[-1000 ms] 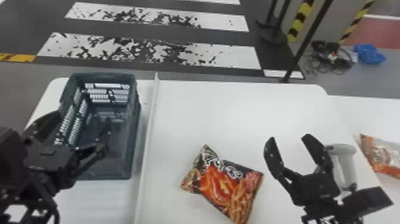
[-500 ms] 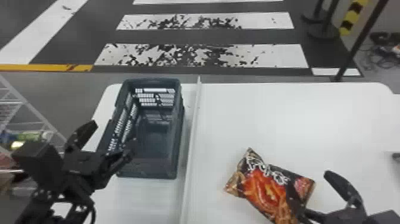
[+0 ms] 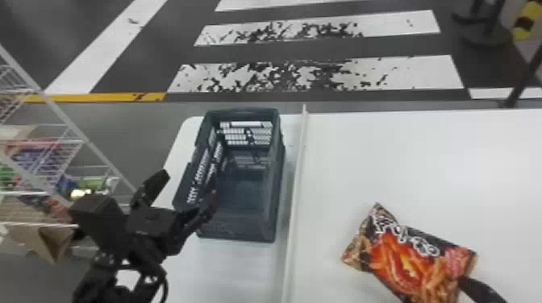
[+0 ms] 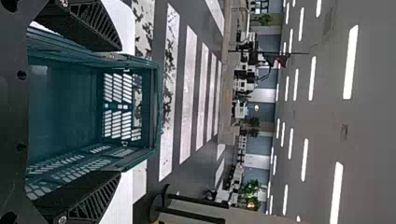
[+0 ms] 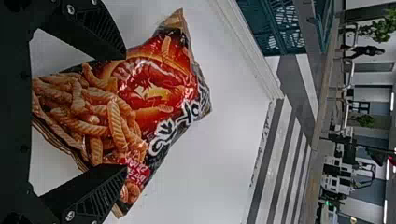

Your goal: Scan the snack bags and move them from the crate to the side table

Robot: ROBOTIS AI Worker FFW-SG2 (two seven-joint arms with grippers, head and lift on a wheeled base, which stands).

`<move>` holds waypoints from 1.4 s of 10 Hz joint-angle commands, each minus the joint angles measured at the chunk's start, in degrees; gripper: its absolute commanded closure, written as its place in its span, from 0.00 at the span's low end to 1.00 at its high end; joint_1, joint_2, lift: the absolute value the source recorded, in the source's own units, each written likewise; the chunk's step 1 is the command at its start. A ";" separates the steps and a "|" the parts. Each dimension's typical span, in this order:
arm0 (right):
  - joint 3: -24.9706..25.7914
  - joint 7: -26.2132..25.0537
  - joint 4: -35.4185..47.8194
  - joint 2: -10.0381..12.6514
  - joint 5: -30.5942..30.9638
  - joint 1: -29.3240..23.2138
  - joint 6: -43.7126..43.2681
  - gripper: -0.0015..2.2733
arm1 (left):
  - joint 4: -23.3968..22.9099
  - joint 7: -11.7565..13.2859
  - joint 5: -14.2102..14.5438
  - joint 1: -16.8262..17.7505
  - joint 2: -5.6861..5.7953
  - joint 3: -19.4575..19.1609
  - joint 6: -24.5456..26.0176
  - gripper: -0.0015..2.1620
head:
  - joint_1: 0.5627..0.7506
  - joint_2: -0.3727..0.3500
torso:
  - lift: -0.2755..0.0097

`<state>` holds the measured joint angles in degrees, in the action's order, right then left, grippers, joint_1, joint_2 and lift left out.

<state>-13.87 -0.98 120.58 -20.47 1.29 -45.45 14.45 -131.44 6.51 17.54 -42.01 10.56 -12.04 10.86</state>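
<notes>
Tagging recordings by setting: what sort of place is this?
Probably an indoor demo hall with a mock shop: a wire rack of packaged goods, crosswalk stripes on the floor, and rows of ceiling lights.

The bag [image 3: 407, 258] is red, orange and black with white lettering; the table [image 3: 423, 169] is plain white. The crate [image 3: 246, 193] is dark blue-green, patterned with rows of slots, and the left gripper [image 3: 187, 187] and right gripper [image 3: 480, 291] are black. White stripes [image 3: 318, 74] mottled with black cross the dark grey floor [image 3: 306, 52], near a yellow line [image 3: 101, 97].
</notes>
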 commanded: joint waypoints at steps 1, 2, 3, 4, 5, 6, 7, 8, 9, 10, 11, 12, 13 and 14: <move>-3.18 -1.48 2.47 -1.06 3.72 -0.26 3.97 0.05 | 0.13 0.00 0.48 0.00 -0.02 -0.09 0.00 0.03 | 0.70 0.87 | 0.66; -4.76 -2.71 3.08 -1.32 6.00 -0.08 5.20 0.05 | 0.40 0.00 0.74 0.00 -0.02 -0.18 0.00 0.03 | 0.70 0.89 | 0.66; -7.57 -5.96 3.17 -2.55 9.69 0.36 5.90 0.05 | 0.66 0.26 1.01 0.00 -0.10 -0.18 0.00 0.03 | 0.70 0.91 | 0.66; -10.65 -10.00 3.17 -4.31 13.03 1.33 7.66 0.05 | 0.84 0.70 1.36 0.00 -0.10 -0.18 0.00 0.03 | 0.70 0.92 | 0.66; -12.06 -12.20 3.00 -4.58 14.88 1.85 9.42 0.05 | 0.84 1.14 2.06 0.09 -0.02 -0.36 0.00 0.03 | 0.70 0.92 | 0.66; -12.76 -12.81 2.64 -4.75 15.32 2.73 11.53 0.05 | 0.84 1.40 2.33 0.09 -0.10 -0.36 0.00 0.03 | 0.70 0.92 | 0.66; -13.20 -13.17 2.20 -4.84 16.02 3.35 13.29 0.05 | 0.84 1.49 2.50 0.00 -0.10 -0.36 0.00 0.03 | 0.70 0.92 | 0.66; -13.64 -13.34 1.76 -4.84 16.37 4.14 15.22 0.05 | 0.84 1.67 2.59 0.00 -0.10 -0.44 0.00 0.03 | 0.70 0.91 | 0.66; -14.17 -13.34 1.15 -4.93 16.46 5.54 17.86 0.06 | 0.84 1.93 2.77 0.00 -0.10 -0.44 0.18 0.03 | 0.70 0.90 | 0.66; -14.52 -13.25 0.45 -5.10 16.46 7.13 19.79 0.08 | 0.84 2.28 3.03 0.00 -0.10 -0.36 0.18 0.03 | 0.70 0.89 | 0.66; -14.96 -13.17 0.09 -5.45 16.81 8.45 22.43 0.17 | 0.75 2.37 3.21 0.00 -0.10 -0.36 0.35 0.03 | 0.70 0.87 | 0.66; -15.31 -12.64 0.18 -5.89 17.34 9.41 25.94 0.59 | 0.66 2.46 3.29 0.00 -0.10 -0.36 0.53 0.03 | 0.70 0.84 | 0.66; -15.31 -11.58 0.36 -5.81 17.60 9.59 27.88 0.93 | 0.57 2.63 3.64 0.00 -0.02 -0.53 0.70 0.03 | 0.70 0.83 | 0.66; -15.22 -10.79 0.36 -5.89 17.60 9.68 27.53 0.99 | 0.66 2.63 3.73 0.00 -0.10 -0.53 0.88 0.03 | 0.70 0.80 | 0.66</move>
<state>-29.10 -11.68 120.92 -26.33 18.83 -35.85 41.86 -130.80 9.14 21.20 -42.01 10.51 -12.54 11.62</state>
